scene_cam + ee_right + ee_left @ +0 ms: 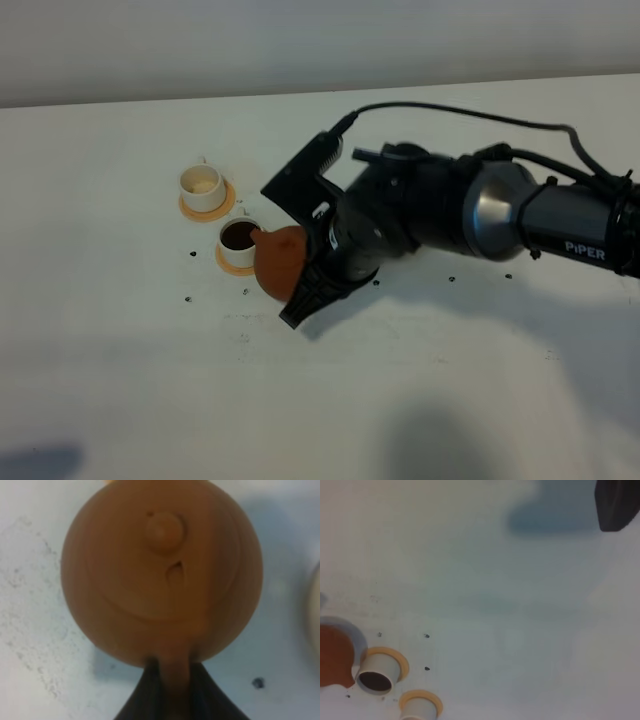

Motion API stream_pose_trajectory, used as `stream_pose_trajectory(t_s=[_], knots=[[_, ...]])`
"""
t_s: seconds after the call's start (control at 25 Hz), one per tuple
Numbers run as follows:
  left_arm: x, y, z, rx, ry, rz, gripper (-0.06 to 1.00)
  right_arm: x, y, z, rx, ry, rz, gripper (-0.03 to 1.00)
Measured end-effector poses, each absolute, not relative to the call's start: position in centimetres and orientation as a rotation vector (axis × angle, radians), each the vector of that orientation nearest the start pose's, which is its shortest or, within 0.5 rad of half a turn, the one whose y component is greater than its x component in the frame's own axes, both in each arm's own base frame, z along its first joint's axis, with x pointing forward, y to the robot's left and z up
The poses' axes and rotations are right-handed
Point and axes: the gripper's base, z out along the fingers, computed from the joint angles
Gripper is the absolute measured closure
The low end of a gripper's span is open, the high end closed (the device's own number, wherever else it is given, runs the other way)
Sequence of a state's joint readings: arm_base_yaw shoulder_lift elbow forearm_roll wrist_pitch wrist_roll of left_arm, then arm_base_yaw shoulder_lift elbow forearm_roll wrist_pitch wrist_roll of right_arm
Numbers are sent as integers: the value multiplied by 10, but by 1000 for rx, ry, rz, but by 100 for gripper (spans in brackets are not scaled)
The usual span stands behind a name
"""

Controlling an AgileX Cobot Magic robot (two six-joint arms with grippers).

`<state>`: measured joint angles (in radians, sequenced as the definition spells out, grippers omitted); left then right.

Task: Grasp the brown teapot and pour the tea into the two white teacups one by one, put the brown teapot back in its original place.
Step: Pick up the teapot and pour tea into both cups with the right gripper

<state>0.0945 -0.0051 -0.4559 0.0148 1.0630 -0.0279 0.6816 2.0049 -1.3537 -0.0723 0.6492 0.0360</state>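
Observation:
My right gripper [312, 250] is shut on the loop handle of the brown teapot [280, 262], its black fingers [145, 697] pinching the handle below the knobbed lid. The teapot hangs tilted, its spout over the nearer of the two white teacups [238, 237], which holds dark tea. The farther teacup [202, 184] looks pale inside. The left wrist view shows the teapot [332, 655], the dark-filled teacup [375, 677] and the other teacup [420, 710]. Of my left gripper only a dark piece [616, 505] shows, far from them. The original place is hidden in the overhead view.
Each teacup stands on an orange-tan coaster [184, 207]. Small dark specks [192, 254] dot the white table [120, 380] around the cups. The right arm [500, 215] stretches in from the right. A cream curved rim [315, 605] shows at the edge of the right wrist view.

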Motion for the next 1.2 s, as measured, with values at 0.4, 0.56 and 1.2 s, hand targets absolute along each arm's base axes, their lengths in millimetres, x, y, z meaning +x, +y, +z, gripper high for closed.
stream_pose_trajectory(t_s=[0.4, 0.56, 1.2], knots=[[-1, 1, 265, -128, 2082, 58, 65, 310, 248, 137, -915, 2587, 148, 88], [-1, 1, 265, -128, 2082, 58, 65, 310, 247, 147, -918, 2567, 146, 88], [-1, 1, 265, -128, 2082, 58, 65, 373, 256, 247, -1036, 2331, -71, 88]])
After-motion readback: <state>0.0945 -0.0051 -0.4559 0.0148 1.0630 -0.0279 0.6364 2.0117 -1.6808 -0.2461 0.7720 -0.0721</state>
